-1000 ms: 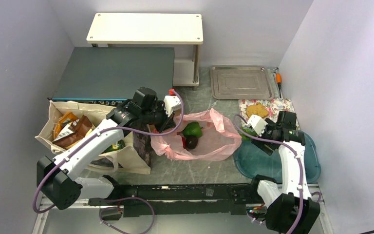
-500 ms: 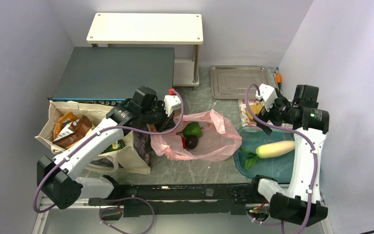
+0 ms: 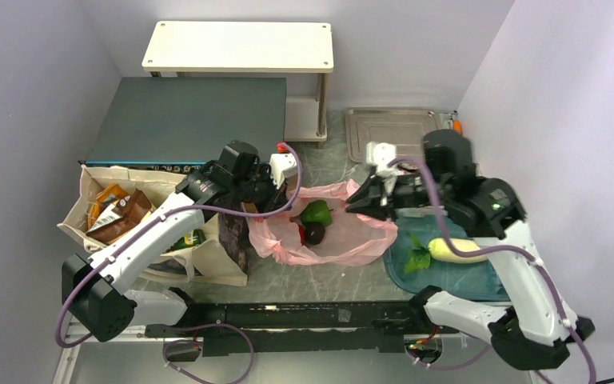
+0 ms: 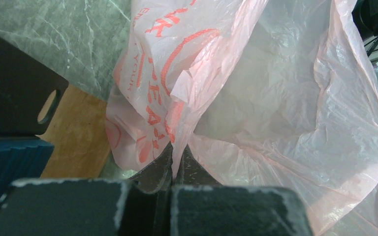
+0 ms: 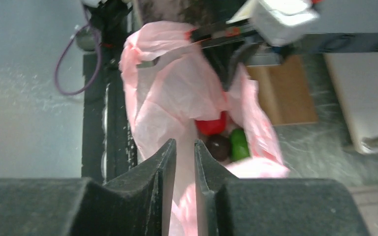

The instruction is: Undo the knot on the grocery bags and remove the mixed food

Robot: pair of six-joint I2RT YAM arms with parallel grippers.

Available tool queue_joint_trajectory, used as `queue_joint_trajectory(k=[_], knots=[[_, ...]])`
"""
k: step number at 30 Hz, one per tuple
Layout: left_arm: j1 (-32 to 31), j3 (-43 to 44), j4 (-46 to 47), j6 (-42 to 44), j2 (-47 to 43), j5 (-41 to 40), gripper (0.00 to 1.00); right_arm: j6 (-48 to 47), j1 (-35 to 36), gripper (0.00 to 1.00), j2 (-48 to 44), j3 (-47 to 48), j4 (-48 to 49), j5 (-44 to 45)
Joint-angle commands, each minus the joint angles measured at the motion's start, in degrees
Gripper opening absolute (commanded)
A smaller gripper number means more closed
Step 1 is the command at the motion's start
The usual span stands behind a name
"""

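The thin pink bag [image 3: 344, 240] lies with its mouth open mid-table; no knot shows. My left gripper [image 3: 270, 204] is shut on the bag's left rim [image 4: 177, 123], holding it up. Inside lie a green pepper [image 3: 316, 212], a dark round fruit [image 3: 313, 233] and a red fruit [image 5: 211, 127]. Over the bag's right rim hovers my right gripper [image 3: 361, 200], jaws a narrow gap apart [image 5: 185, 147], with blurred pink plastic behind them. A white radish [image 3: 457, 250] and leafy greens [image 3: 418, 260] rest on the blue tray [image 3: 448, 284]. The beige tote [image 3: 208, 260] holds chip bags [image 3: 116, 212] and a green bottle [image 3: 192, 238].
A metal tray [image 3: 392, 134] sits at the back right with an orange-handled tool [image 3: 457, 126] beside it. A white shelf [image 3: 240, 46] and a dark flat box [image 3: 188, 120] fill the back left. Walls close in on both sides.
My right arm left the radish on the blue tray and swung left to the pink bag's right rim, its jaws narrowing. The left gripper kept its hold.
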Motion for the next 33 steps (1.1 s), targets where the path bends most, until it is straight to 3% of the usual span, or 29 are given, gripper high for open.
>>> queue_joint_trajectory(k=[1,5,9,12,18,24,29,33], knots=[[0.4,2.3,5.3,-1.2,0.5,0.3,0.00,-1.5,12.9,0.19,1.2,-8.0,10.0,14.6],[0.3,1.2,5.9,0.8,-1.1,1.5,0.00,-6.3,19.1,0.11,1.2,-19.5,18.5,26.1],[0.3,-2.0,6.9,5.7,-4.1,1.2,0.00,-10.1,19.1,0.09,-5.6,-38.1,35.2,35.2],[0.2,-3.3,7.2,9.0,-5.3,2.5,0.00,-11.7,19.1,0.11,-5.3,-45.5,42.2,38.4],[0.2,-3.2,6.2,11.4,-3.1,2.4,0.00,-11.8,19.1,0.24,0.4,-50.3,53.2,37.0],[0.6,-1.8,5.5,10.6,-1.0,3.6,0.00,-13.3,18.2,0.57,9.3,-48.4,55.7,35.8],[2.3,-0.7,4.8,8.4,0.6,10.5,0.00,-14.8,14.9,0.66,13.7,-46.7,56.0,31.1],[2.6,-0.1,4.5,8.2,1.4,11.2,0.00,-19.3,12.8,0.74,15.7,-48.3,58.9,28.4]])
